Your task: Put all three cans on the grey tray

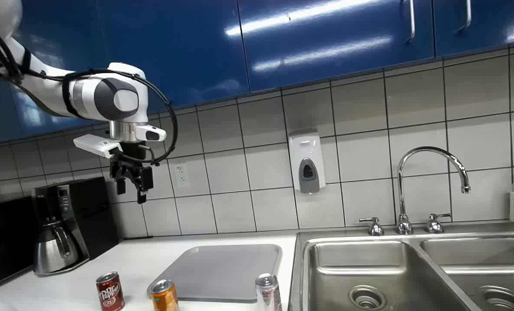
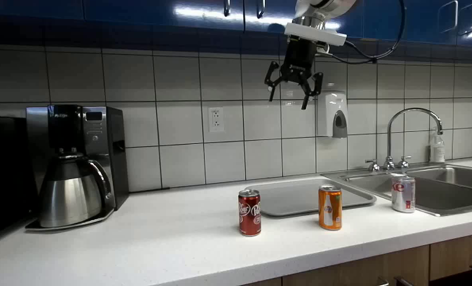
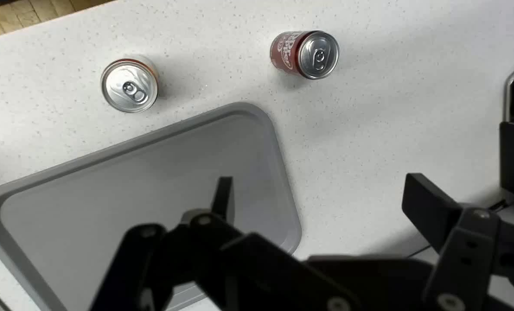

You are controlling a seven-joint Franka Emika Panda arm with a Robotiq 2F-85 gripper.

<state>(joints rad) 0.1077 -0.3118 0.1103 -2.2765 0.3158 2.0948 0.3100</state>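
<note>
Black two-fingered gripper [image 3: 319, 185]: wrist view, fingers spread wide.
Flat light-grey rectangular tray [image 3: 131, 194]: wrist view, below the gripper.
Small orange-gold metal can [image 3: 129, 85], small dark-red metal can [image 3: 304, 55]: wrist view, lower than the gripper.
Small silver-grey metal can [image 1: 268, 293]: in an exterior view, well below the gripper.
White countertop [image 2: 160, 246]: in an exterior view, below the gripper, bearing the cans and tray.

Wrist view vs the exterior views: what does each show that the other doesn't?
Only the wrist view: brown planks, probably floor, past the counter, and bare counter directly between the orange can and the tray.
Only the exterior views, both of them: the silver can, faucet, wall dispenser and blue cabinets.
Shared: red can, orange can, tray, counter and the open gripper.
</note>
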